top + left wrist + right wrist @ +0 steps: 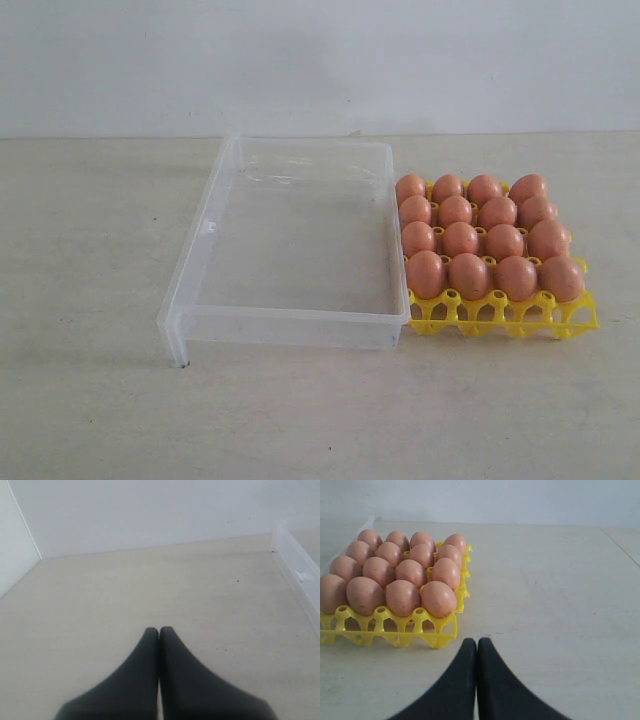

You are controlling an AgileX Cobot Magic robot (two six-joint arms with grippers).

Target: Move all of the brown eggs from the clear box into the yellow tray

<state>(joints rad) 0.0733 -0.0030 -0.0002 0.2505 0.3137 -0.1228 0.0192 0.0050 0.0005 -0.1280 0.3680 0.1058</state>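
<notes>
Several brown eggs [469,275] [402,597] fill the yellow tray [500,318] [395,635], which sits right of centre on the table. Touching the tray's left side is the clear box [290,328], which holds no eggs; a piece of its wall [300,575] shows in the left wrist view. Neither arm appears in the exterior view. My left gripper [159,630] is shut with nothing in it, over bare table a little away from the box wall. My right gripper [477,641] is shut and holds nothing, over bare table close to a corner of the tray.
A pale wall [320,60] rises behind the table [90,400]. The clear box stands on a small tab leg [180,355] at its front left corner. Bare tabletop lies left of the box and in front of both containers.
</notes>
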